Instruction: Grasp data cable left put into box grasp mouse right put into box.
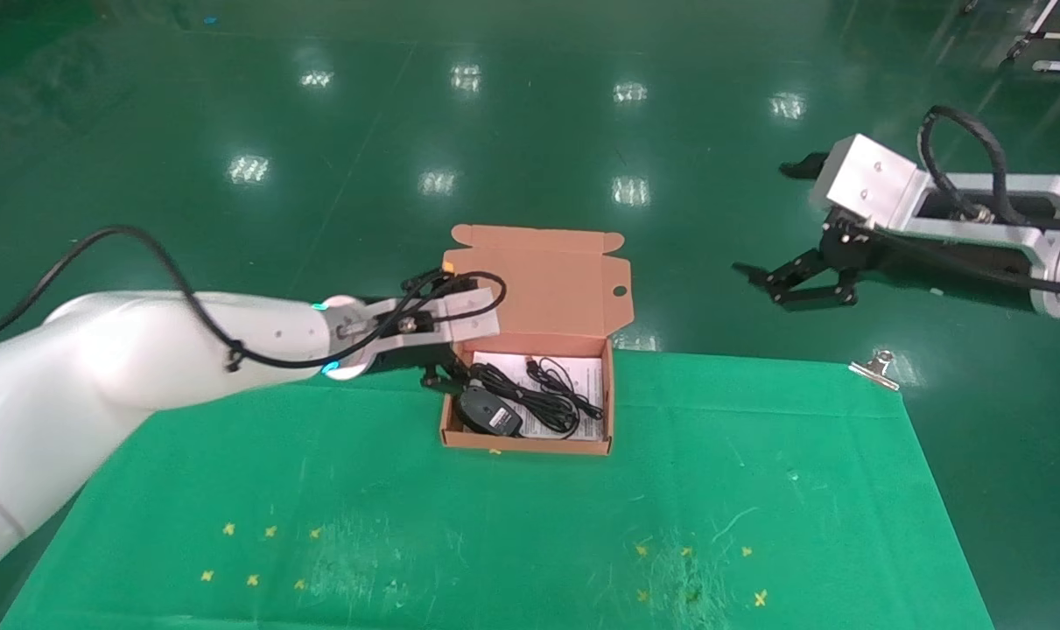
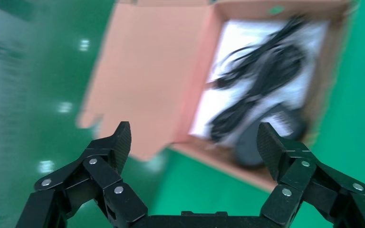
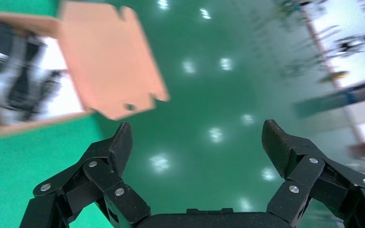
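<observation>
Two sets of yellow cross marks point(image 1: 262, 554) are seen nearest on the green table cover point(image 1: 512, 525), one group on the left side and one on the right. Farther in, the box point(image 1: 530, 442) is set on the cover by its far edge, with the flap lid point(image 1: 547, 280) raised behind it. Inside, on the white printed sheet point(image 1: 586, 378), the mouse point(image 1: 487, 411) is found at the front left corner. The data cable point(image 1: 551, 394) is lying next to it toward the middle and back; bundle and thin cord overlap and cannot be cleanly separated.

The left gripper point(image 2: 193, 142) is held at the box's left rear corner, high above the table; its fingers are spread wide with nothing between them, as seen in the left wrist view.

A metal binder clip point(image 1: 875, 367) is noted at the cover's far right corner.

The right gripper point(image 3: 197, 142) is held well off to the right beyond the table, above the glossy green floor point(image 1: 530, 131), fingers likewise spread wide and empty.
</observation>
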Controlling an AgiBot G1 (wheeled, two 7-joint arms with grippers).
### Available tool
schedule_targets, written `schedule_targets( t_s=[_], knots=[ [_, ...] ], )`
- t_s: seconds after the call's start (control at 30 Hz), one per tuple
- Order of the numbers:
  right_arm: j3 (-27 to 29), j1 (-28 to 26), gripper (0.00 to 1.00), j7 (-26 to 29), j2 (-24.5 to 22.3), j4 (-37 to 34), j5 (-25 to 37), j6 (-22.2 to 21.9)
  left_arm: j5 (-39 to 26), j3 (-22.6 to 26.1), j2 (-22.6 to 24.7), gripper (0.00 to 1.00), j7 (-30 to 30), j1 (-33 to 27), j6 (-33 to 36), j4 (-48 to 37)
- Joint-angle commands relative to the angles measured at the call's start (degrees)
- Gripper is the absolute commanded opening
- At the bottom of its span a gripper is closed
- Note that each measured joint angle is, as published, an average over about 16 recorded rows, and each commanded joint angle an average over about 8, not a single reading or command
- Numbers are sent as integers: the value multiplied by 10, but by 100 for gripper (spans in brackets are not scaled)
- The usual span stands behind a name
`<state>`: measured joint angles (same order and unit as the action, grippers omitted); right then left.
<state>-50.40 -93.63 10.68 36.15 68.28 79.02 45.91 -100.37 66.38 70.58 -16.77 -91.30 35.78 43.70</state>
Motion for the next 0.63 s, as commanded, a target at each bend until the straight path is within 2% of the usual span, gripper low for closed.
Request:
schedule_targets(
  t_s=[0.03, 0.53, 0.63],
  knots=[
    [15, 14, 100, 0, 0, 2, -16, 17, 25, -21, -15, 100, 3, 13, 21, 13],
    [134, 125, 100, 0, -4, 21, -144, 155, 225, -194, -137, 100, 23, 114, 192, 115],
    [145, 136, 100, 0, -5, 22, -157, 168, 245, -211, -149, 100, 25, 125, 209, 125]
  ],
)
